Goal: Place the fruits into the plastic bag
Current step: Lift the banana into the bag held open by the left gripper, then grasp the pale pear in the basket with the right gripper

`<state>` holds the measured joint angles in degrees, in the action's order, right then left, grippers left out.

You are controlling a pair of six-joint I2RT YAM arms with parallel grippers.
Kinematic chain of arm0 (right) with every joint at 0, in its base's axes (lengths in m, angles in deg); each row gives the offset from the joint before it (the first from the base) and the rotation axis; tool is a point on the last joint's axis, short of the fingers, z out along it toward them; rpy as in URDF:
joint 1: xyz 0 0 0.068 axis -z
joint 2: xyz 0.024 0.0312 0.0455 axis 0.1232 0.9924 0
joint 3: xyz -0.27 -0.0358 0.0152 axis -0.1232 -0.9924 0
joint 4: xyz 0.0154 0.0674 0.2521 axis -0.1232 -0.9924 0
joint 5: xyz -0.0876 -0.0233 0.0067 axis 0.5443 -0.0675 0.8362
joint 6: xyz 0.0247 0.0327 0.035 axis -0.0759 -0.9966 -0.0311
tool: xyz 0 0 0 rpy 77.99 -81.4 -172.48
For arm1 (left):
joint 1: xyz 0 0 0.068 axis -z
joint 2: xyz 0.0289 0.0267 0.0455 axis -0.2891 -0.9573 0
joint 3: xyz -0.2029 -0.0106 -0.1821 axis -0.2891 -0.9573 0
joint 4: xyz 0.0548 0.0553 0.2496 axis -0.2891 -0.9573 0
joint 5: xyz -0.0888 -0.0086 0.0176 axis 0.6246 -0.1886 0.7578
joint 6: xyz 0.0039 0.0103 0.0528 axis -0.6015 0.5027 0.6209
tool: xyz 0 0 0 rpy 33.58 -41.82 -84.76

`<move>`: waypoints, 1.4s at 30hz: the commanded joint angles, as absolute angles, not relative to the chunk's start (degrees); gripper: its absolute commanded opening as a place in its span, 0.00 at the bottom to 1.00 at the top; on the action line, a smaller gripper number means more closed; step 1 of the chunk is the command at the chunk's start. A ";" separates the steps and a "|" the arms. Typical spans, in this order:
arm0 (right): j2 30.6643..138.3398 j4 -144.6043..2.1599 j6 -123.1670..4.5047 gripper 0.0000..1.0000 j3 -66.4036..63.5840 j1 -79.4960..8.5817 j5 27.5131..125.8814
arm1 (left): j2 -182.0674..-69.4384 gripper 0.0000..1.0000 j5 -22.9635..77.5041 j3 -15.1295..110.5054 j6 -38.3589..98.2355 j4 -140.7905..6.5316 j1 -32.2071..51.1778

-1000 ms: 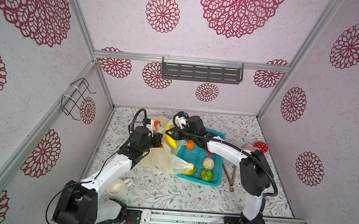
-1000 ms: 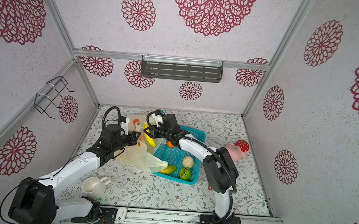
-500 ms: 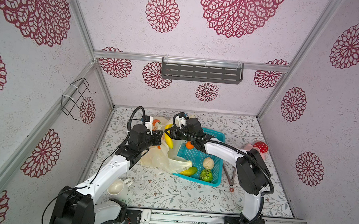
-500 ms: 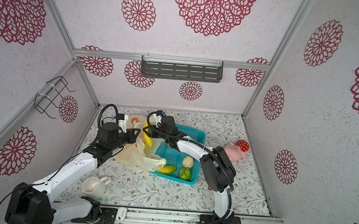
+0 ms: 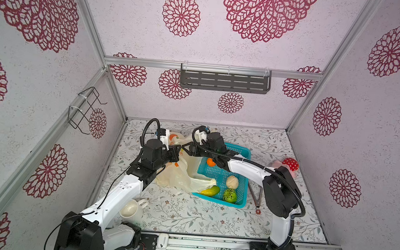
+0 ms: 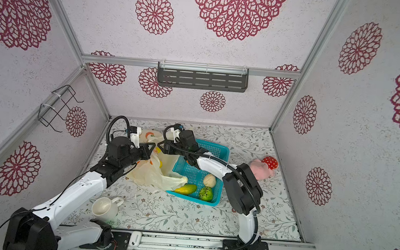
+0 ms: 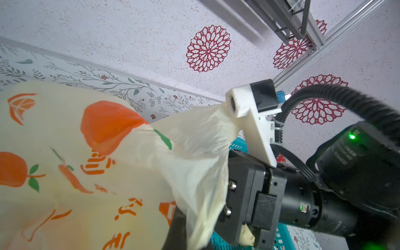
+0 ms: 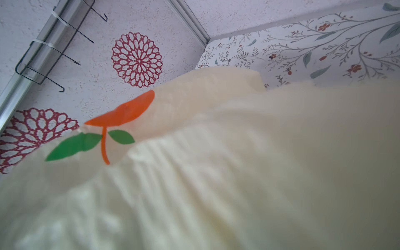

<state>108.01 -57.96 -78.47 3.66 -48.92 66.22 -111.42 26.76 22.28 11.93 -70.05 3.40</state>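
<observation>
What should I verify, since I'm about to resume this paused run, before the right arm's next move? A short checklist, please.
1. Bag grip: the left tool is shut on the plastic bag. Ok.
2. Release: is the right tool open and empty? Cannot tell; bag film fills the right wrist view.
3. Fruit moved: not ok. The orange, cream round fruit, mango and bumpy green ball lie in the basket.
4. Bag clear of basket: not ok. A flap drapes over its rim beside the mango.
5. Distractor: the mushroom plush lies apart from the bag. Ok.
</observation>
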 commanded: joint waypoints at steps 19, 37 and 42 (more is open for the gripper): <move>76.33 -64.72 -68.26 0.75 -19.66 -46.10 88.76 | -111.71 0.00 24.93 22.93 13.81 -70.13 2.45; 88.94 -107.66 -68.18 0.80 -12.16 -45.65 104.76 | -113.75 0.00 26.46 22.54 12.49 -68.20 2.44; 93.17 -109.86 -67.91 0.81 -11.63 -45.66 102.28 | -113.09 0.00 26.40 21.58 12.06 -68.01 2.39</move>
